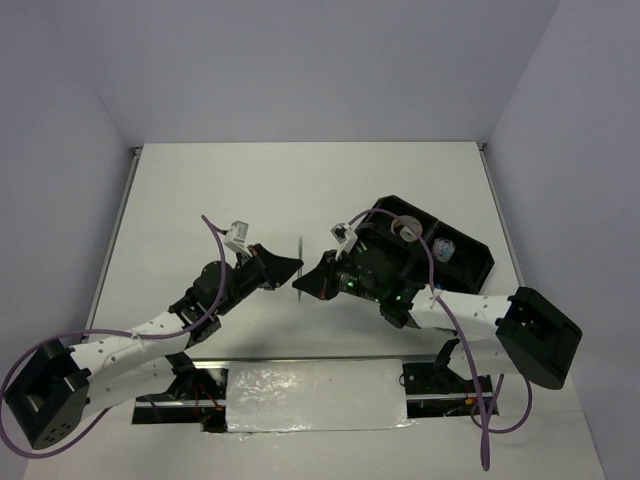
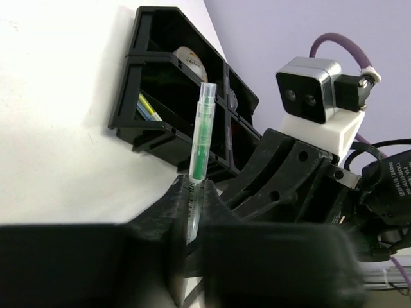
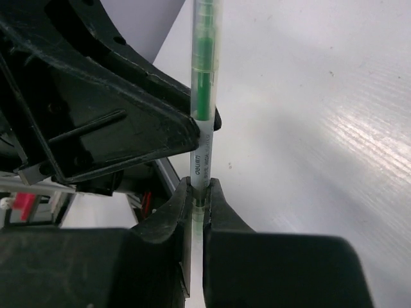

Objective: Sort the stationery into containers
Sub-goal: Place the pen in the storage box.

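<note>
- Pen (image 1: 300,250): a clear-barrelled pen with a green core. It lies left of the organizer tray (image 1: 478,268), apart from it and outside every compartment.
- Left gripper (image 1: 293,266): left of the tray. In the left wrist view its fingers (image 2: 176,199) are loosely around the pen's printed white section, and the clear end stands out beyond them.
- Right gripper (image 1: 302,283): between the left gripper and the tray. In the right wrist view its fingertips (image 3: 215,202) pinch the same pen just below the other gripper's fingers.
- Organizer tray: black and divided, set at an angle on the white table (image 1: 200,200).
- Tape roll (image 1: 407,230): inside a tray compartment.
- Yellow pens (image 2: 146,106): inside a tray compartment, next to the one that holds the tape roll.
</note>
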Motion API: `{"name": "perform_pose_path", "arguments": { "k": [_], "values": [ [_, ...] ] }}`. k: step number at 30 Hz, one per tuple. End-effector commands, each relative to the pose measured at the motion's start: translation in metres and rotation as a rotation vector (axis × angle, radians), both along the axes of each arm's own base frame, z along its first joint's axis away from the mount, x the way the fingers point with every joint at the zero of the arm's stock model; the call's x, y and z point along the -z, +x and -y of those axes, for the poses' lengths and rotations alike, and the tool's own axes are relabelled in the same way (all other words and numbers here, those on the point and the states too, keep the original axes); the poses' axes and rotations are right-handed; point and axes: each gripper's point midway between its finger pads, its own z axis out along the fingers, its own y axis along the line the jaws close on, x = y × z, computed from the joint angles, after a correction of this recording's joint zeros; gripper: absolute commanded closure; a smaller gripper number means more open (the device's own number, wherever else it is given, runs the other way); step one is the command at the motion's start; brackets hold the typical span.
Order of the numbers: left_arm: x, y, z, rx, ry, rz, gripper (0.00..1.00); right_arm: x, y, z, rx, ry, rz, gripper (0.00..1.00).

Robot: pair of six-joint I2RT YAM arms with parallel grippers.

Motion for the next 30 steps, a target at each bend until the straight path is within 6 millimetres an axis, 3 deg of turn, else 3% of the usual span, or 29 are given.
{"name": "perform_pose_path", "arguments": {
  "k": [1, 2, 3, 4, 5, 6, 7, 11, 13, 14, 15, 18, 23, 26, 30],
  "values": [
    [-0.018, -0.001, 0.006, 0.025, -0.066, 0.041, 0.70, -0.037, 0.009, -0.011, 0.007, 0.061, 0.103, 1.00],
    [-0.020, -0.001, 0.006, 0.024, -0.061, 0.046, 0.55, -0.035, 0.012, -0.009, 0.019, 0.035, 0.119, 1.00],
    [-0.011, 0.003, 0.002, -0.003, -0.021, 0.018, 0.21, -0.027, 0.015, -0.005, 0.038, -0.026, 0.098, 1.00],
    [-0.023, 0.007, 0.000, -0.028, -0.004, 0.035, 0.04, -0.024, 0.027, 0.005, 0.105, -0.087, 0.117, 1.00],
    [-0.024, 0.011, -0.005, -0.060, 0.034, 0.024, 0.01, 0.001, 0.028, 0.019, 0.135, -0.219, 0.066, 1.00],
    [-0.003, 0.016, -0.020, -0.131, 0.139, -0.048, 0.01, -0.007, 0.040, 0.026, 0.185, -0.264, 0.077, 1.00],
    [-0.027, 0.021, -0.026, -0.167, 0.154, -0.015, 0.01, 0.000, 0.052, 0.043, 0.265, -0.361, 0.088, 1.00],
    [-0.040, 0.023, -0.075, -0.355, 0.275, -0.049, 0.01, 0.016, 0.072, 0.122, 0.417, -0.723, 0.025, 1.00],
    [-0.042, 0.019, -0.102, -0.442, 0.334, -0.089, 0.01, 0.017, 0.077, 0.148, 0.428, -0.827, 0.031, 1.00],
    [-0.047, 0.014, -0.110, -0.458, 0.340, -0.087, 0.01, 0.023, 0.073, 0.165, 0.424, -0.895, -0.003, 1.00],
    [-0.056, 0.011, -0.114, -0.463, 0.352, -0.079, 0.01, 0.018, 0.082, 0.183, 0.470, -0.918, -0.021, 1.00],
    [-0.050, -0.005, -0.123, -0.406, 0.452, -0.101, 0.01, 0.020, 0.084, 0.228, 0.503, -1.092, -0.053, 1.00],
    [-0.046, -0.025, -0.123, -0.276, 0.580, -0.113, 0.01, 0.023, 0.087, 0.248, 0.426, -1.265, -0.053, 1.00],
    [-0.043, -0.036, -0.130, -0.235, 0.643, -0.119, 0.01, 0.034, 0.085, 0.240, 0.282, -1.309, -0.049, 1.00],
    [-0.045, -0.046, -0.143, -0.226, 0.681, -0.093, 0.01, 0.041, 0.087, 0.236, 0.229, -1.325, -0.047, 0.91]
  ]
}}
